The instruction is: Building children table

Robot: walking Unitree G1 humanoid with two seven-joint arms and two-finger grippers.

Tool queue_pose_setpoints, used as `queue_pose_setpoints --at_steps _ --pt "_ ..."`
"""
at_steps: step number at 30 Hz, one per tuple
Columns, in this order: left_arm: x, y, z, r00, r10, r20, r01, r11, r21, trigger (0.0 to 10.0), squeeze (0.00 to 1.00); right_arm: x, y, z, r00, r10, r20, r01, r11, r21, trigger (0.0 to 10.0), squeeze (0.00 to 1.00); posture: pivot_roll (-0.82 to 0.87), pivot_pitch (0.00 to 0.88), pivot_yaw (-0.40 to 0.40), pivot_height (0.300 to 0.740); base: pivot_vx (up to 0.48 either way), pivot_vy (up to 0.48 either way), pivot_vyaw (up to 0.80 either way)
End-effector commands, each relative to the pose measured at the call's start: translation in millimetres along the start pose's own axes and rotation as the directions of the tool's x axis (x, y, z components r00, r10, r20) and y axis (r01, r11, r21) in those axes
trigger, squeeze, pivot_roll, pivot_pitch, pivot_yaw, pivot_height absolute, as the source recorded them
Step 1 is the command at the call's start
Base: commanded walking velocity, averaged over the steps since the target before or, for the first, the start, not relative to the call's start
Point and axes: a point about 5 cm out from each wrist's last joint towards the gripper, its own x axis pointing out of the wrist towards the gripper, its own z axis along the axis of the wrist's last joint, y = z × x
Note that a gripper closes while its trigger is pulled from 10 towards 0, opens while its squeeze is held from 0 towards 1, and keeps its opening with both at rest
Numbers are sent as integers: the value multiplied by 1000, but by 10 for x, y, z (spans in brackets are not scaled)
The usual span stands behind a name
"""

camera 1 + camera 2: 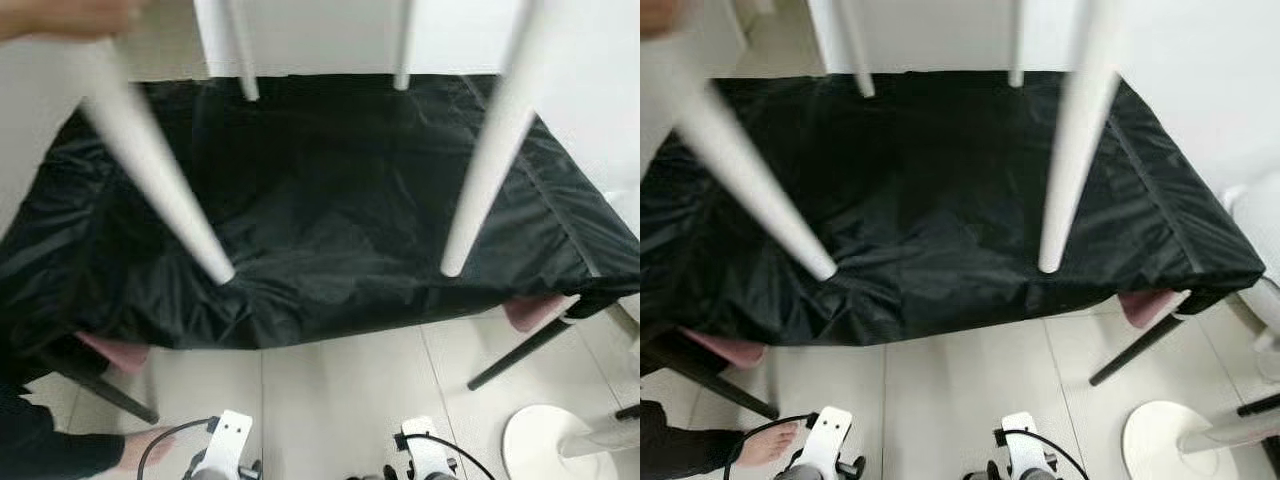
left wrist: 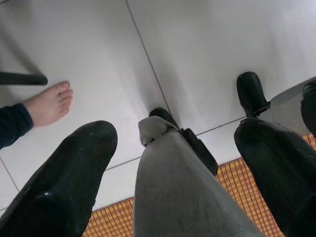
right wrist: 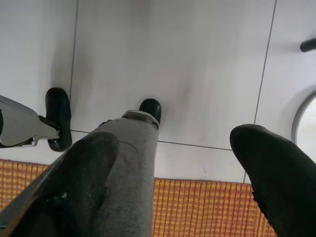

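Note:
A white children's table [image 1: 310, 35] is upright above a larger table draped in black cloth [image 1: 330, 220]. Its tapered white legs point down at the cloth: one at front left [image 1: 160, 170], one at front right [image 1: 490, 150], and two shorter-looking ones behind [image 1: 240, 50]. A person's hand [image 1: 60, 15] is at the top left, by the front left leg. Both my arms hang low by my body. My left gripper [image 2: 173, 136] and right gripper [image 3: 175, 140] are open over the floor, holding nothing.
Something pink shows beside the black legs of the cloth-covered table at both front corners. A person's bare foot [image 1: 150, 447] rests on the tiles at lower left. A white round stand base [image 1: 545, 440] is at lower right. An orange woven mat [image 3: 207, 207] lies under my feet.

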Motion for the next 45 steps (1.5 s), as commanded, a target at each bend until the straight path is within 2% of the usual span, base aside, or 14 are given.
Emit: queue_pose_setpoints --at_steps 1,10,45 --pt "-30 -4 -145 999 -9 -52 9 1000 11 10000 0 -24 4 -105 999 5 -36 -5 1000 8 10000 0 -44 69 24 740 0 0 0" --pt "-31 -12 -153 998 -11 -55 12 1000 20 10000 0 -27 17 -122 999 6 -45 -6 1000 -4 10000 0 -43 60 24 740 0 0 0" --pt "-17 -68 -135 998 -21 -65 25 998 52 10000 0 -20 46 -103 999 -11 -41 7 995 -102 10000 0 -59 17 12 740 0 -299 0"
